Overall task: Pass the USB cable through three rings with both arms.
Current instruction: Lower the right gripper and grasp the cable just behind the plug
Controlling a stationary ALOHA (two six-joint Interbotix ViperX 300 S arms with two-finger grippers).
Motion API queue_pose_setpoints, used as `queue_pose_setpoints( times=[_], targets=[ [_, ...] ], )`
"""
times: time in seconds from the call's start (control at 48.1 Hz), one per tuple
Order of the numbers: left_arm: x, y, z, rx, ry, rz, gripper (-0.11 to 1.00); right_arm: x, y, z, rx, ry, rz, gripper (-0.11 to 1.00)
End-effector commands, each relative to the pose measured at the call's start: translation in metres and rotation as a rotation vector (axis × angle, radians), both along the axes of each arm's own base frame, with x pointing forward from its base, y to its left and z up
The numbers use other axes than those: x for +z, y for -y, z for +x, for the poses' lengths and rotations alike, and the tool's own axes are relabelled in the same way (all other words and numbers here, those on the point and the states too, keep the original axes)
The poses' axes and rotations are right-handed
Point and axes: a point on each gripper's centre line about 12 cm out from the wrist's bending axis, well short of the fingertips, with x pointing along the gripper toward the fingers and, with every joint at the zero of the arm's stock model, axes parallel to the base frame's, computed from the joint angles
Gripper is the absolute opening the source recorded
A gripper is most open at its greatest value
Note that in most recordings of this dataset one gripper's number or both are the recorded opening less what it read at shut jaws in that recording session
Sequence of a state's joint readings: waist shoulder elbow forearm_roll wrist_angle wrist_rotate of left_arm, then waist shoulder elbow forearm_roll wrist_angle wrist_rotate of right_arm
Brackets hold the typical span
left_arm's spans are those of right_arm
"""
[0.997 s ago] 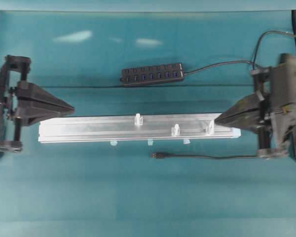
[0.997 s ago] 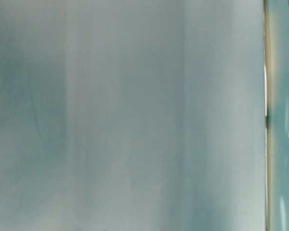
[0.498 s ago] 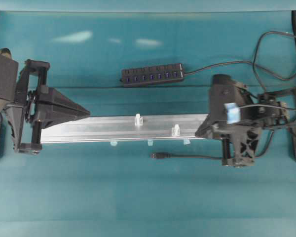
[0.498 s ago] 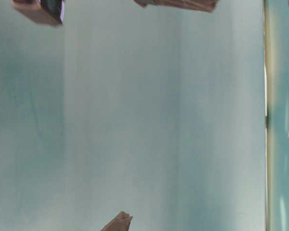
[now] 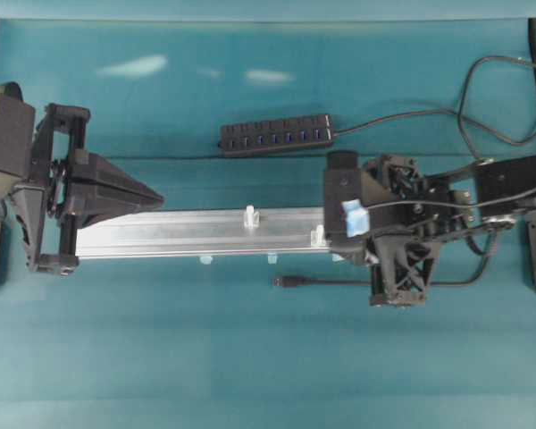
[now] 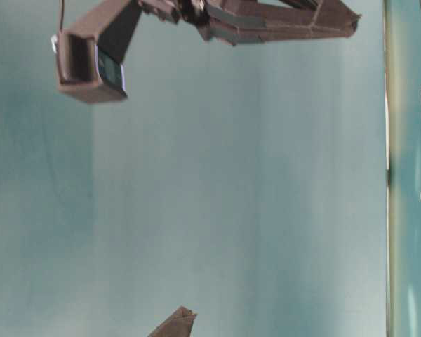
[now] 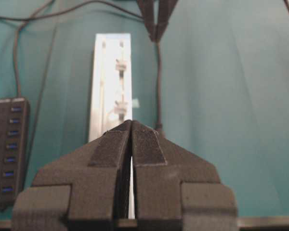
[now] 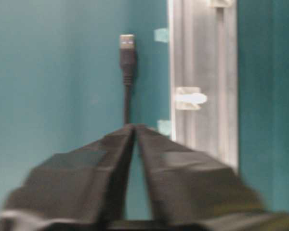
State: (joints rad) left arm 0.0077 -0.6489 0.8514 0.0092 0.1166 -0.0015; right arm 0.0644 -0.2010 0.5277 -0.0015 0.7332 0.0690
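— Where was the USB cable (image 8: pixel 126 72)?
— Flat on the teal table (image 5: pixel 161 340), beside the silver rail (image 8: pixel 202 57), just past the right gripper (image 8: pixel 135 127).
— Was it grabbed?
— No. The fingertips met and gaped behind, holding nothing. The left gripper (image 7: pixel 131 126) was pinched closed, empty.

right arm (image 5: pixel 402 234) now farther left over the rail's (image 5: pixel 196 234) right end
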Motion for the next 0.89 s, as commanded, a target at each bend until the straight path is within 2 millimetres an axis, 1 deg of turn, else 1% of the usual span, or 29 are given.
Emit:
queue_pose_setpoints(
  times=[0.0,0.042,0.104,0.249,0.291,0.312,0.332,0.353,0.374,0.457,0.478,0.519,0.561,0.623,0.685,0.748,0.872],
  targets=[
    [0.01,0.0,0.002,0.001,0.029,0.003,0.02,0.008,-0.002,0.007,-0.006,0.015,0.008,0.06],
    [0.01,-0.001,0.002,0.002,0.029,0.003,0.02,0.008,-0.003,0.01,-0.005,0.012,0.01,0.13],
    [0.011,-0.002,0.001,0.005,0.031,0.003,0.02,0.005,-0.004,0.012,0.0,0.001,0.009,0.28],
    [0.01,-0.003,0.001,0.009,0.028,0.002,0.02,0.003,-0.015,0.016,0.039,0.01,-0.006,0.71],
    [0.009,-0.003,0.001,0.009,0.028,0.0,0.02,0.001,-0.017,0.017,0.044,0.002,-0.005,0.82],
    [0.009,-0.003,0.001,0.009,0.028,0.0,0.02,0.0,-0.019,0.017,0.046,0.0,-0.004,0.86],
    [0.009,-0.003,0.001,0.009,0.026,0.002,0.02,-0.002,-0.02,0.017,0.047,-0.006,-0.003,0.87],
    [0.009,-0.003,0.001,0.011,0.028,0.0,0.02,-0.004,-0.021,0.017,0.048,-0.014,-0.002,0.85],
    [0.009,-0.003,0.001,0.009,0.026,0.0,0.02,-0.006,-0.022,0.017,0.05,-0.018,-0.002,0.8],
    [0.009,-0.003,0.001,0.011,0.025,0.0,0.02,-0.014,-0.024,0.018,0.033,-0.044,0.009,0.57],
    [0.008,-0.003,0.001,0.011,0.023,0.0,0.02,-0.015,-0.025,0.019,0.028,-0.047,0.012,0.49],
    [0.008,-0.003,0.001,0.011,0.023,0.0,0.02,-0.019,-0.024,0.02,0.008,-0.059,0.021,0.37],
    [0.007,-0.003,0.001,0.011,0.02,-0.001,0.02,-0.022,-0.024,0.022,-0.015,-0.07,0.029,0.26],
    [0.007,-0.003,0.001,0.011,0.02,-0.001,0.02,-0.03,-0.024,0.023,-0.056,-0.093,0.046,0.12],
    [0.006,-0.003,0.001,0.011,0.02,-0.001,0.02,-0.037,-0.024,0.026,-0.096,-0.11,0.063,0.02],
    [0.006,-0.003,0.001,0.011,0.02,0.0,0.02,-0.044,-0.024,0.029,-0.127,-0.125,0.075,-0.05],
    [0.005,-0.003,0.001,0.011,0.015,0.0,0.02,-0.051,-0.026,0.034,-0.152,-0.141,0.085,-0.11]
  ],
)
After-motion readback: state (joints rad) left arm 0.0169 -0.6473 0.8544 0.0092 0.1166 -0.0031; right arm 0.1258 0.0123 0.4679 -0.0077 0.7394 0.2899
